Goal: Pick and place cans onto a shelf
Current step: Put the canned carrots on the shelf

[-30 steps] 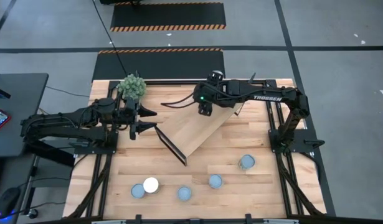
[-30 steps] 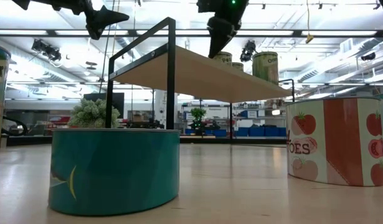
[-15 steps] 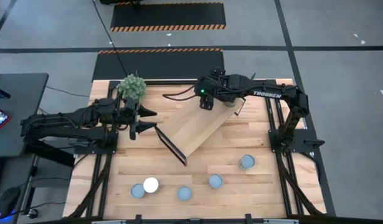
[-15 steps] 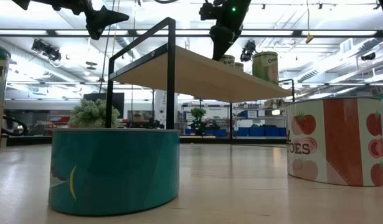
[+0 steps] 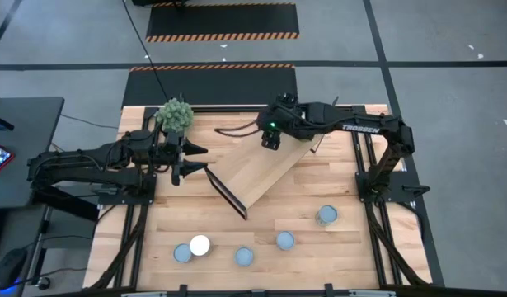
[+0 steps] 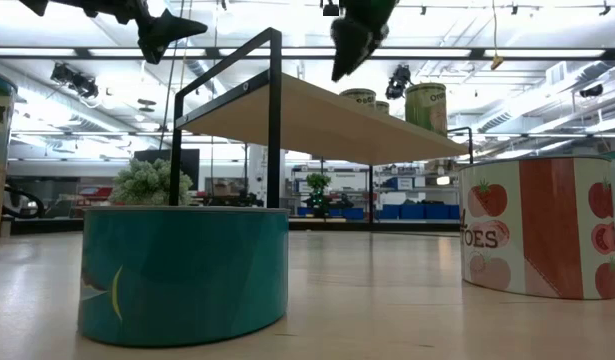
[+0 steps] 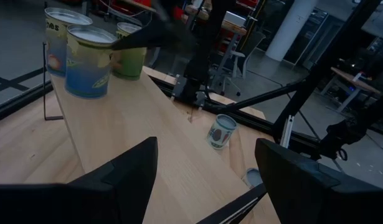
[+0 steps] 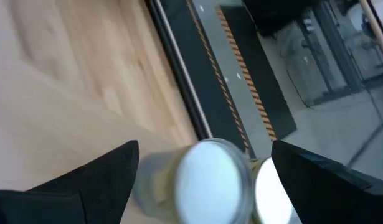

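Observation:
The shelf (image 5: 265,169), a light-wood board on black end frames, stands slantwise on the table. Three cans (image 7: 88,59) stand on its far end (image 6: 427,105); the right arm hides them in the high view. Several more cans stand on the tabletop near the front edge (image 5: 244,256), one of them white-topped (image 5: 200,244) and one toward the right (image 5: 326,215). My right gripper (image 6: 349,40) hangs open above the shelf's cans, with a white-topped can (image 8: 210,177) below its fingers. My left gripper (image 5: 202,160) waits open off the shelf's left end.
A bushy green plant (image 5: 175,114) sits at the table's far left corner, just behind the left arm. Black rails (image 5: 364,165) run along the table's sides. A dark desk (image 5: 18,140) stands off the table's left edge.
My right gripper has kept about the same height above the cans on the shelf, its fingers staying open. The cans stand where they were.

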Robot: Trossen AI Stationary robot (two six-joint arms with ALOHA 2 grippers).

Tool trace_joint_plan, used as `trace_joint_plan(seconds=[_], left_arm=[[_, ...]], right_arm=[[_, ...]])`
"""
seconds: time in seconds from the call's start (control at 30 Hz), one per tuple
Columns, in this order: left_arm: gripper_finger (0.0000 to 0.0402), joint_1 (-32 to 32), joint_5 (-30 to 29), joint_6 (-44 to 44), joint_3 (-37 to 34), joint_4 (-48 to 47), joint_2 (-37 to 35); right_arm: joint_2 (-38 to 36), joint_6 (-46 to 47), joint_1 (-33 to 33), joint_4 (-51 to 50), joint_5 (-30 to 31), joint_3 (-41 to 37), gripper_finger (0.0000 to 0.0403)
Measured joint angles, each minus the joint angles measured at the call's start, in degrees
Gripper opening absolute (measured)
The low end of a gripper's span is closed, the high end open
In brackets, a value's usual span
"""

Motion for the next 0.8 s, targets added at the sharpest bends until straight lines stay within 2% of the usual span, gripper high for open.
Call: trace_joint_plan(seconds=[0.1,0.2,0.33,0.43,0.57,0.8], left_arm=[[0.0275,0.0,2.0,-1.37,0.0,-0.03,0.02],[0.0273,-0.13,7.24,-1.58,0.75,-1.11,0.07],[0.0262,-2.66,11.38,1.83,7.26,-9.73,0.0],[0.0252,-5.54,10.73,6.12,12.71,-22.46,0.04],[0.0252,-9.47,10.55,4.73,16.46,-34.04,0.04],[0.0258,-20.19,12.47,-0.09,16.92,-37.92,1.16]], right_arm=[[-1.19,4.5,2.62,-0.08,-4.32,0.0,0.0375],[-1.88,8.85,5.6,-0.12,-12.88,0.02,0.0375],[-1.71,12.6,9.92,-0.19,-22.19,0.02,0.0375],[-1.51,15.57,13.01,-0.96,-21.16,0.02,0.0375],[-1.52,20.48,16.81,-2.59,-16.38,0.02,0.0375],[-1.63,32.06,23.36,-4.27,-12.07,0.02,0.0375]])
